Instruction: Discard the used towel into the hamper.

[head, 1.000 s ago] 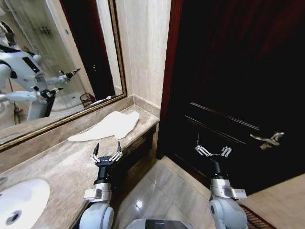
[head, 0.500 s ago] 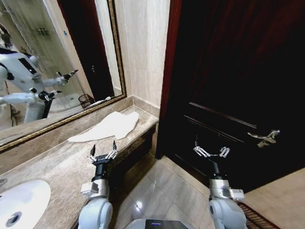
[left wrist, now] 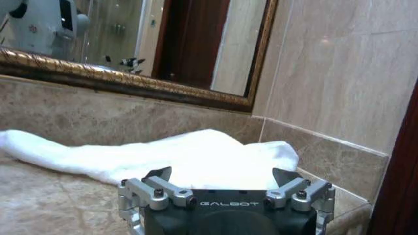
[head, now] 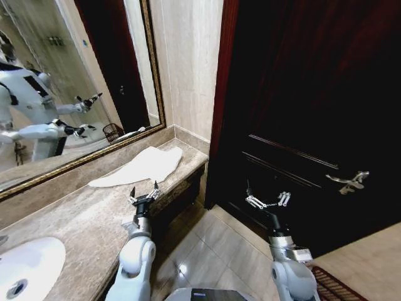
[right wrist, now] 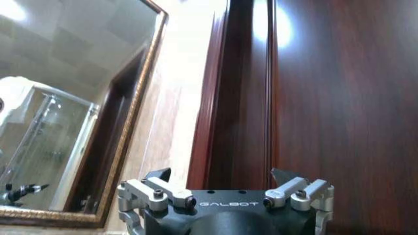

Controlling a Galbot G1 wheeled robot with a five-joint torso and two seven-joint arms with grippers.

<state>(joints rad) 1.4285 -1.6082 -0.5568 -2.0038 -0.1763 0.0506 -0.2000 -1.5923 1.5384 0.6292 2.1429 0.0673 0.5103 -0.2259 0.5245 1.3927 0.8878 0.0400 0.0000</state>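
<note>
A white towel lies crumpled and stretched out on the marble counter, along the wall under the gold-framed mirror, its wider end near the counter's corner by the tiled wall. The left gripper hovers over the counter's front edge, just short of the towel and apart from it, fingers spread and holding nothing; in the left wrist view the same gripper points at the towel, which fills the counter just beyond the fingertips. The right gripper is held up over the tiled floor in front of the dark wooden door, well apart from the towel, its fingers also spread and empty; in the right wrist view that gripper faces the door frame. A white sink sits in the counter to the robot's left. The hamper appears as a small reddish-brown basket reflected in the mirror, standing on the floor, beyond the towel's reflected end.
</note>
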